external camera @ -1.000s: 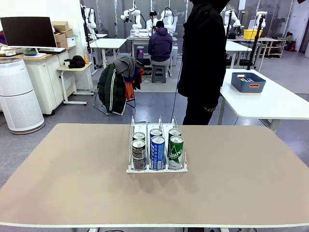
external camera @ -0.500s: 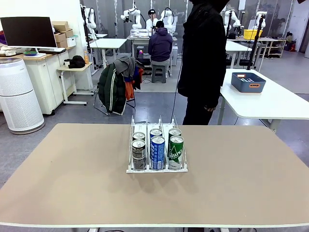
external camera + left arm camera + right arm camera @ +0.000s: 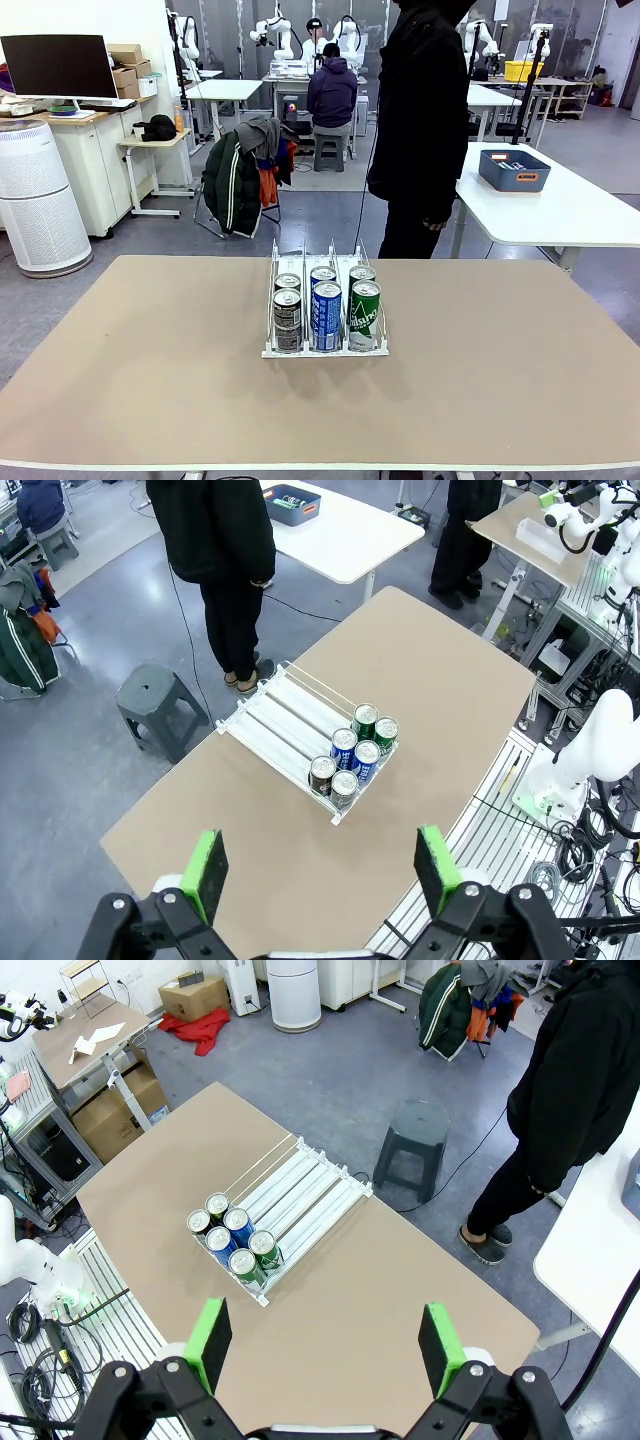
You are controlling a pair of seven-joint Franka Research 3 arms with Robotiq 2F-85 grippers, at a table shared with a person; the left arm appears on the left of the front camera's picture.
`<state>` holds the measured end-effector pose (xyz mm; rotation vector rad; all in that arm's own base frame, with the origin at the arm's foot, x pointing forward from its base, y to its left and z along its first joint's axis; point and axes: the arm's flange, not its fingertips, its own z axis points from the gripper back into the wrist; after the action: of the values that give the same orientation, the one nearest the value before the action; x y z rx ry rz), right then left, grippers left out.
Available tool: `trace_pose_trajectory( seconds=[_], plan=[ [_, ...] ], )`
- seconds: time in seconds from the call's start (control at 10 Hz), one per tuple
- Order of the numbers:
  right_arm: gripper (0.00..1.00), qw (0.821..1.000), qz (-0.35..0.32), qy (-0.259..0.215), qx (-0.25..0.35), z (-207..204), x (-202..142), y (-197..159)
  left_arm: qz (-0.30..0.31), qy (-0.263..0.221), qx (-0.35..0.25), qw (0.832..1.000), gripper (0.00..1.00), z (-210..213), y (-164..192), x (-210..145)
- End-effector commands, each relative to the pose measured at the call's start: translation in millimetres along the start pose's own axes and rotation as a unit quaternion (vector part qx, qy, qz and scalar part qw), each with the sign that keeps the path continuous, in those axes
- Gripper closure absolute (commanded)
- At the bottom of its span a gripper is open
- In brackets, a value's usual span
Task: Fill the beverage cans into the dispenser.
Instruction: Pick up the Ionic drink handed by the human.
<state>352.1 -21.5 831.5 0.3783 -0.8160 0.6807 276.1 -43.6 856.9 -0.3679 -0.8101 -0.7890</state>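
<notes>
The dispenser [image 3: 352, 262], a white wire-divided three-lane rack, stands mid-table. Beverage cans sit at its front lip in two rows of three: dark grey cans [image 3: 287, 320] in the left lane, blue cans [image 3: 326, 315] in the middle, green cans [image 3: 365, 312] on the right. High above the table, my left gripper [image 3: 320, 872] hangs open and empty, looking down on the dispenser [image 3: 278, 718] and the cans [image 3: 352, 755]. My right gripper [image 3: 324, 1345] is likewise open and empty, far above the dispenser [image 3: 305, 1195] and the cans [image 3: 232, 1238].
A person in black [image 3: 418, 120] stands at the table's far edge behind the rack. A grey stool [image 3: 155, 695] is on the floor beside that edge. A blue tub [image 3: 514, 170] rests on a separate white table at the right. Bare tabletop [image 3: 150, 380] surrounds the rack.
</notes>
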Motion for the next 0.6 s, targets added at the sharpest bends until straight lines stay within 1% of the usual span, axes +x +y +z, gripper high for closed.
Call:
trace_pose_trajectory(
  seconds=[0.0, 0.5],
  plan=[
    [0.0, 1.0, -0.003, -0.003, 0.002, -1.8, 0.9, 0.8, 0.002, 0.0, 0.0, 1.0, 0.0, -0.1, 0.6, -0.2],
    [0.0, 1.0, -0.003, -0.003, 0.002, -1.8, 0.9, 0.8, 0.002, 0.0, 0.0, 1.0, 0.0, -0.1, 0.6, -0.2]
  ],
)
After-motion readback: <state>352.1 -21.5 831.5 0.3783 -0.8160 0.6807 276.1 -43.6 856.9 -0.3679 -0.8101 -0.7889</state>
